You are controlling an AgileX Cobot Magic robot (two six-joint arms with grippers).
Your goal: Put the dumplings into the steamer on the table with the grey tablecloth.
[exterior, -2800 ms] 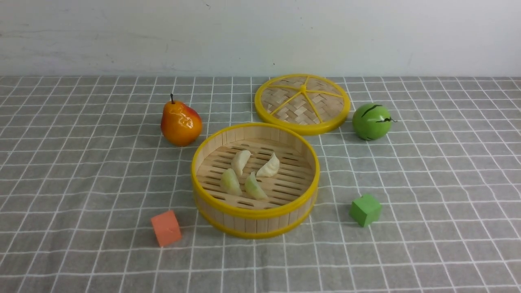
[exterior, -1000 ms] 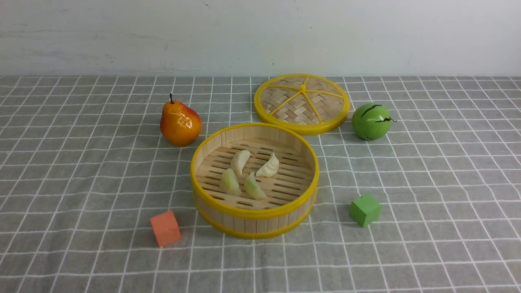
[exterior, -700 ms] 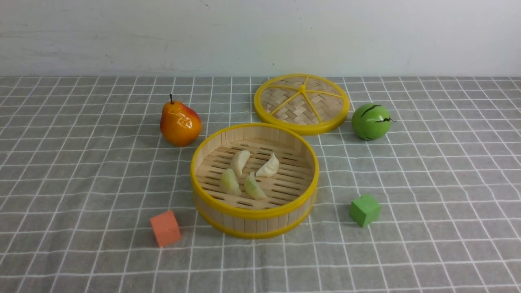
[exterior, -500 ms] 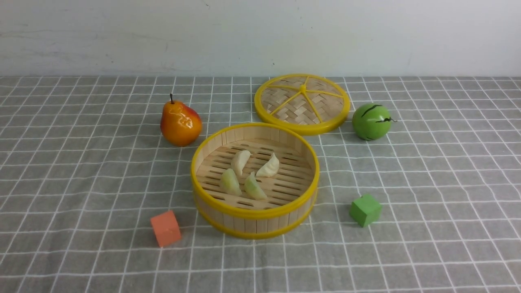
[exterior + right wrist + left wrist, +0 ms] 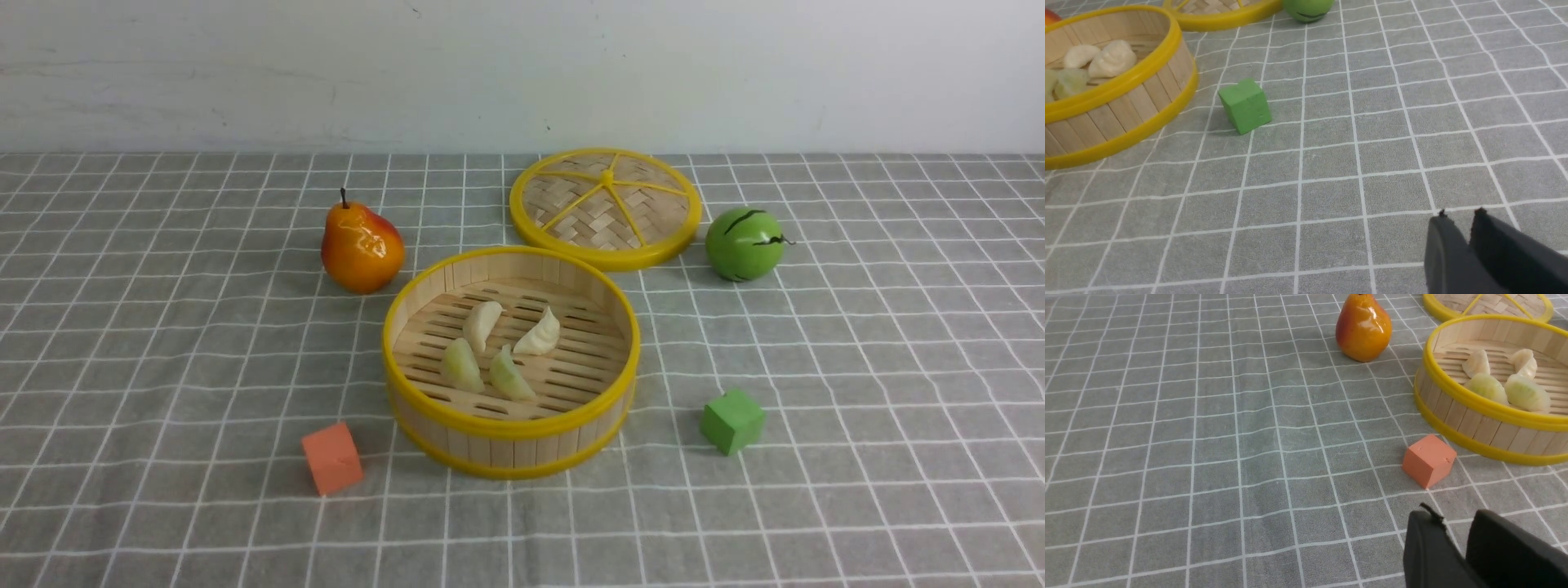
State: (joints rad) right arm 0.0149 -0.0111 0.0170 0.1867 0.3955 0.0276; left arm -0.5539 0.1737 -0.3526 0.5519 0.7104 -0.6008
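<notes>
No readable text, labels, brands, numbers or signs anywhere, grey tablecloth (image 5: 163, 327) bears only a plain white grid, steamer (image 5: 512, 445) unmarked, both cubes blank

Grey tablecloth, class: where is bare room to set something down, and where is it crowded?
Free: the grey tablecloth left of the pear and orange cube, and right of the green cube. Crowded: around the steamer, between pear, lid and green ball.
</notes>
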